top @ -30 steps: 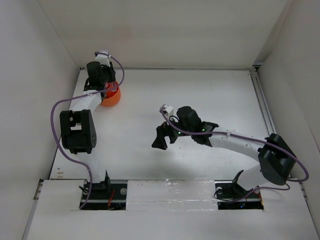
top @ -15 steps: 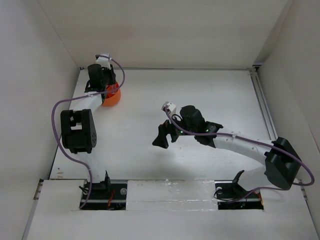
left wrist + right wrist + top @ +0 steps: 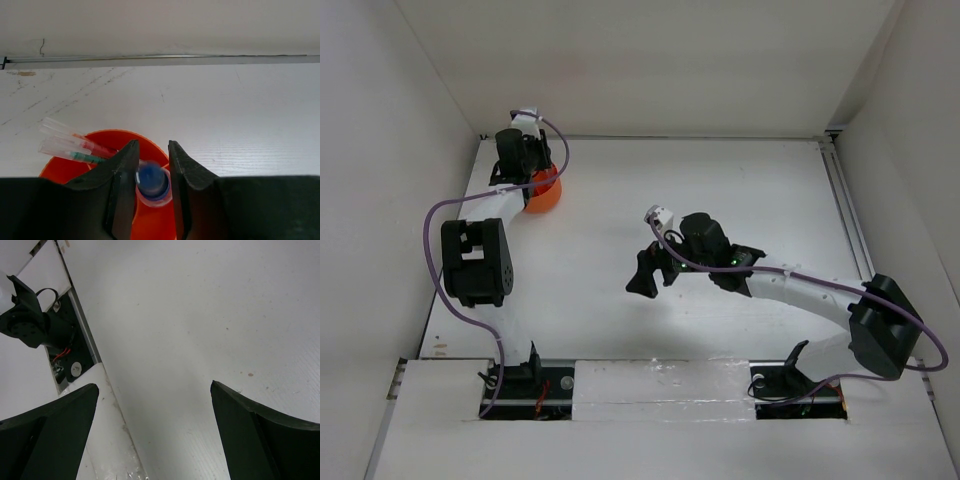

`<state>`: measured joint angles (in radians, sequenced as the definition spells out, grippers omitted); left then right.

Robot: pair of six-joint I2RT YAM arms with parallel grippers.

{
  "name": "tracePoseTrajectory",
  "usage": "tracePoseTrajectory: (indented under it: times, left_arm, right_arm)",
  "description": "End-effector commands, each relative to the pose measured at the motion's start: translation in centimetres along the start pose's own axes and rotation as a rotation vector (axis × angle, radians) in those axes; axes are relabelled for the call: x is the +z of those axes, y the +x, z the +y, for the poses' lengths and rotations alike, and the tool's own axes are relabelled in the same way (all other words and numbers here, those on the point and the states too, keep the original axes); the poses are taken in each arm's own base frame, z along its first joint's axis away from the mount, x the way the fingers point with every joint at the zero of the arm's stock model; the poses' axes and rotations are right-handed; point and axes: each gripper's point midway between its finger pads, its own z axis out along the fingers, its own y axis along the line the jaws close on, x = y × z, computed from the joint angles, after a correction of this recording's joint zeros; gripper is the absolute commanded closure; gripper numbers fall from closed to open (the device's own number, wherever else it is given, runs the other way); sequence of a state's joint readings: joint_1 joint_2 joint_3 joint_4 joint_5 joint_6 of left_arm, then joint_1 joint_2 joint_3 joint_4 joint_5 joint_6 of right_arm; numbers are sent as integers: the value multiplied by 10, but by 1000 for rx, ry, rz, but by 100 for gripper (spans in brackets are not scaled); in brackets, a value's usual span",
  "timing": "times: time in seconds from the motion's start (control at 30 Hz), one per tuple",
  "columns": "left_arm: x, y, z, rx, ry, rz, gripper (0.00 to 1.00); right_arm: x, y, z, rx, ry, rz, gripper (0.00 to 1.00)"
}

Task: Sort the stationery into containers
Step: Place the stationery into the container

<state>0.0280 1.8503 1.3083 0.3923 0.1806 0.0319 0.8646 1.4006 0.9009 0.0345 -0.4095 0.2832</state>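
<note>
One round, shallow orange plastic tub [image 3: 548, 195] sits near the far left corner of the white tabletop [image 3: 720, 180], partly hidden under the left arm's wrist in the overhead view.

In the left wrist view the left gripper [image 3: 152, 145] hangs right over the tub. Its two black fingers [image 3: 125, 185] stand close together, with one clear tube with a blue cap [image 3: 152, 180] between them. The tube is seen cap-end on and a little blurred. The cap fills nearly the whole gap, but I cannot tell whether the fingers are pressing on it or only flank it. Below the tube is the orange floor of the tub.

Thin clear-barrelled pens [image 3: 70, 142] lie inside the tub, to the left of the fingers, with their pale ends sticking out over the far left rim. One has a red core and one a dark green core. A third pale tip may lie alongside them, but they overlap too closely for a sure count.

The right gripper [image 3: 154, 387] hovers over bare tabletop near the middle, well apart from the tub. Its two dark fingers [image 3: 55, 435] are spread wide with nothing between them.
</note>
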Motion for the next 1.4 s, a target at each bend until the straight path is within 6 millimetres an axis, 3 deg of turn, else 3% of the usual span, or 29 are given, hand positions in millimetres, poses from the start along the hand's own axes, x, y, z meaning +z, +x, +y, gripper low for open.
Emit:
tracePoseTrajectory:
  times: [0.0, 0.23, 0.33, 0.53, 0.63, 0.67, 0.73, 0.77, 0.83, 0.87, 0.9, 0.93, 0.97, 1.0, 1.03, 1.1, 1.13, 1.17, 1.23, 1.27, 1.33, 1.37]
  left_arm:
    - [-8, -38, -2, 14, 6, -100, 74]
    - [-13, -44, -2, 7, -2, -118, 67]
    - [-19, -62, -7, 4, 19, -149, 64]
    - [-40, -102, -26, 15, 83, -231, 51]
    - [-53, -128, -35, 4, 122, -277, 43]
    - [-63, -145, -37, 11, 125, -315, 41]
    - [-72, -157, -43, -19, 145, -328, 32]
    - [-80, -173, -45, -24, 149, -360, 28]
    - [-99, -194, -47, -50, 145, -385, 17]
    - [-107, -204, -48, -97, 144, -397, 5]
    - [-126, -230, -50, -121, 142, -449, 0]
    - [-133, -235, -49, -154, 125, -437, 0]
    - [-142, -245, -47, -181, 107, -445, 0]
    - [-159, -270, -50, -221, 113, -482, 0]
    - [-171, -270, -49, -259, 95, -448, 0]
    - [-192, -280, -39, -340, 20, -450, 0]
    - [-217, -292, -40, -413, 7, -474, 0]
    - [-222, -268, -29, -477, -62, -388, 0]
    - [-256, -254, -20, -542, -103, -365, 0]
    - [-265, -242, -23, -574, -105, -345, 0]
    - [-282, -225, -28, -571, -85, -349, 0]
    - [-295, -204, -33, -569, -68, -344, 0]
  right_arm:
    - [-4, -22, 10, -49, -19, -78, 0]
    - [-2, -19, 8, -45, -17, -69, 0]
    - [-2, -20, 6, -45, -8, -72, 0]
    - [-1, -25, 9, -49, -19, -78, 0]
    - [-1, -29, 10, -52, -22, -86, 0]
    - [-1, -32, 10, -52, -12, -89, 0]
    - [-5, -35, 8, -58, 15, -89, 0]
    - [-9, -37, 3, -55, 52, -97, 0]
    - [-21, -57, 2, -81, 105, -137, 0]
    - [-29, -59, -9, -83, 182, -137, 0]
    - [-37, -70, -10, -84, 221, -163, 0]
    - [-54, -83, -7, -90, 255, -205, 0]
    - [-65, -82, -11, -85, 299, -207, 0]
    - [-80, -94, -14, -99, 368, -255, 0]
    - [-105, -112, -7, -105, 395, -330, 0]
    - [-137, -120, -18, -118, 522, -372, 0]
    - [-153, -128, -17, -127, 556, -404, 0]
    - [-173, -135, -14, -148, 588, -439, 0]
    - [-202, -132, -27, -128, 720, -439, 0]
    - [-220, -140, -22, -95, 740, -486, 0]
    - [-239, -132, -23, -72, 787, -465, 0]
    - [-252, -135, -18, -58, 795, -487, 0]
